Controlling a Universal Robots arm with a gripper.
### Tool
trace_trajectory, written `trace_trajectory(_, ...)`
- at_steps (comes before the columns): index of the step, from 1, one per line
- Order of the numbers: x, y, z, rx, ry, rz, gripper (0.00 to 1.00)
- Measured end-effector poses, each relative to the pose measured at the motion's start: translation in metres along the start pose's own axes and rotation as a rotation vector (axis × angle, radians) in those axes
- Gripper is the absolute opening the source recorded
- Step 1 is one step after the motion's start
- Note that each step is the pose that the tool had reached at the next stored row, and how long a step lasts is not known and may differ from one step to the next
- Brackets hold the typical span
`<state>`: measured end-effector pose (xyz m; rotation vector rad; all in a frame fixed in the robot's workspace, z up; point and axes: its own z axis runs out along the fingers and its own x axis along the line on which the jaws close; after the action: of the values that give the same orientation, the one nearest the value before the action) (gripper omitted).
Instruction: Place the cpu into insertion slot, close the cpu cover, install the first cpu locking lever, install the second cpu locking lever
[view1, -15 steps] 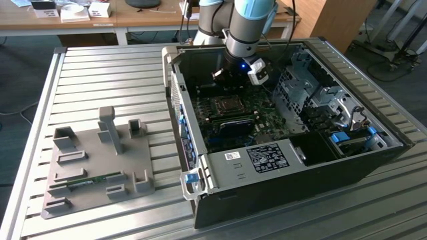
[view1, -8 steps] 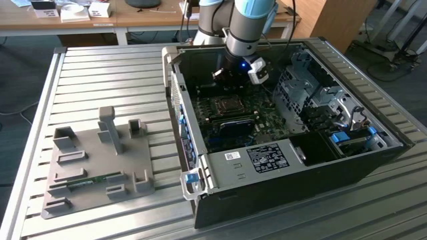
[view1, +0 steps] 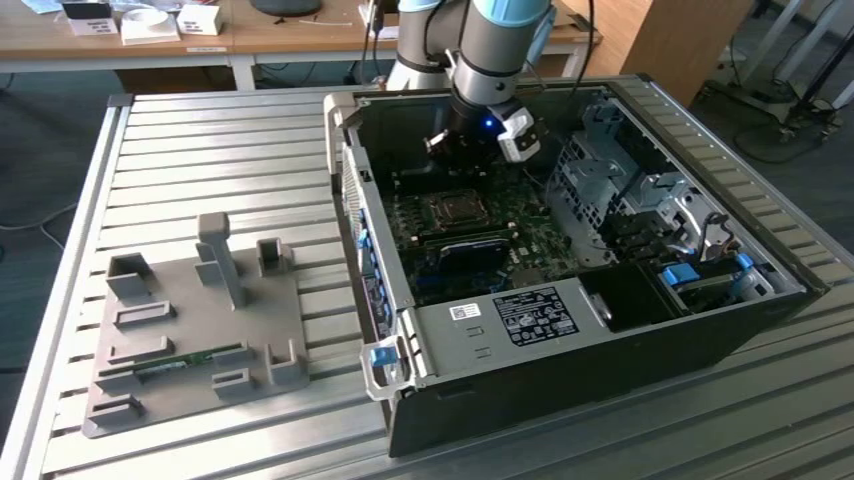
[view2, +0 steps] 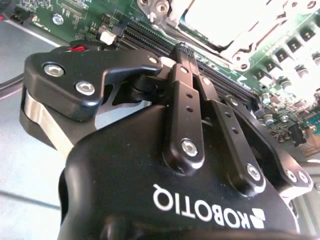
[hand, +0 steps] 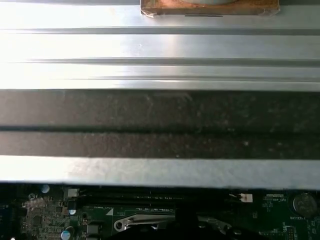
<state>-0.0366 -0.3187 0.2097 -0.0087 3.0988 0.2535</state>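
The insertion slot (view1: 455, 209) sits on the green motherboard inside the open case. Its silver cpu cover (view2: 235, 22) lies flat over it.

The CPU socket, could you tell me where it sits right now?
In the exterior view, the socket sits on the green board inside the open case, just below the claw.

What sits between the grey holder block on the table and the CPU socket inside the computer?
In the exterior view, the computer case's side wall stands between the grey holder block and the insertion slot.

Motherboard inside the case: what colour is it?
Green, clearest in the second wrist view: motherboard.
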Motion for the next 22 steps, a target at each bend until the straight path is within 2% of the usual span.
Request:
trace_trajectory(2,-0.0001,0.0003,-0.0011,0.0046,-0.0002,0.0,0.11)
trace_trajectory(4,-0.0001,0.0004,-0.0022,0.013,0.0001,0.0,0.11)
trace_trajectory(7,-0.0001,0.0005,-0.0031,0.0346,0.0002,-0.001,0.11)
trace_trajectory(8,-0.0001,0.0005,-0.0031,0.0372,0.0002,-0.001,0.11)
trace_trajectory(13,-0.0001,0.0005,-0.0032,0.0384,0.0003,-0.001,0.11)
trace_trajectory(17,-0.0003,0.0013,-0.0076,0.0383,0.0003,-0.001,0.11)
trace_trajectory(22,-0.0003,-0.001,-0.0084,0.0385,0.0003,-0.001,0.11)
